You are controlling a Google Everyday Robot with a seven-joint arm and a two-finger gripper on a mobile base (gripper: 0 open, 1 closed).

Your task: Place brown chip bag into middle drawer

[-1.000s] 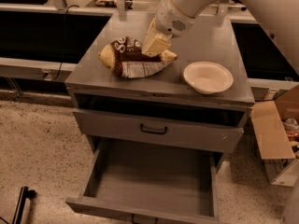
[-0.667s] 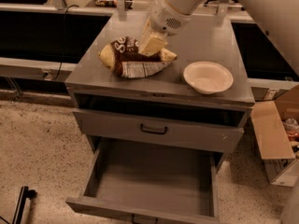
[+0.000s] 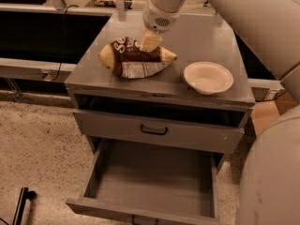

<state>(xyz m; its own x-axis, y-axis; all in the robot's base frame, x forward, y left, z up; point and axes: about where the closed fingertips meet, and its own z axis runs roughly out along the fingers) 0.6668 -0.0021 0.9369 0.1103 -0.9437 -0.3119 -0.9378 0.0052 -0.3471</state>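
The brown chip bag lies on its side on the grey cabinet top, left of centre. It is dark brown with white lettering, tan ends and a whitish panel facing front. My gripper comes down from the white arm at the top and hovers above the bag's upper back edge, towards its right end. The middle drawer is pulled out at the bottom of the cabinet. Its flat grey floor is bare.
A round white bowl stands on the cabinet top right of the bag. A shut grey drawer with a black bar handle sits above the open one. My white arm fills the right side. The floor is speckled, and a black object lies at the lower left.
My gripper has shifted slightly left along the bag's back edge. The bag, the bowl and the drawer stay where they were.
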